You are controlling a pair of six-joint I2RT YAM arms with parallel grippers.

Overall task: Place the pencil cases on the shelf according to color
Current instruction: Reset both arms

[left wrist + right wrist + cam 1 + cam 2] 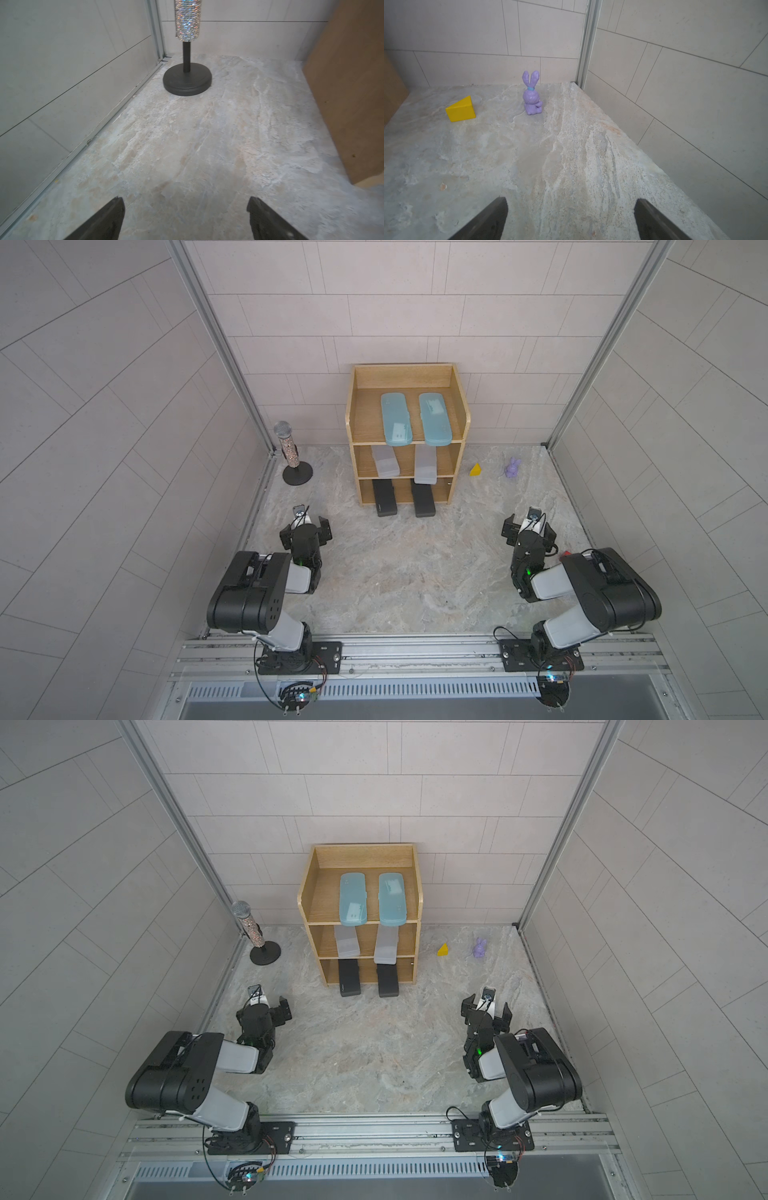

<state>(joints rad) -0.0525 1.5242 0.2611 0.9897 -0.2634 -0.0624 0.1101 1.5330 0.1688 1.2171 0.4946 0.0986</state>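
Pale tiled walls closed in a marble-patterned tabletop (415,572) on three sides. At the far middle, against the back wall, stood the light-wood shelf (403,377), its open front facing the arms. All six pencil cases lay on it, sorted by colour, two side by side on each tier, each running far to near.

On the top tier were the left light-blue case (396,419) and the right light-blue case (434,418), their near ends reaching just past the front edge. On the middle tier sat the left pale-grey case (385,462) and the right pale-grey case (425,466), the right one poking out farther. On the bottom tier lay the left black case (385,498) and the right black case (424,502), both jutting out past the front.

Left of the shelf, near the far left corner, a glittery microphone (288,445) stood upright on a round black base. Right of the shelf, a yellow wedge (476,470) and a purple rabbit figure (513,467) sat near each other but apart. A small red block (565,554) showed beside the right arm, mostly hidden.

At the near left, well apart from the shelf, the left gripper (306,532) hung with its jaws spread wide, only bare tabletop between them. The right gripper (529,531) hung at the near right, likewise released and holding nothing.
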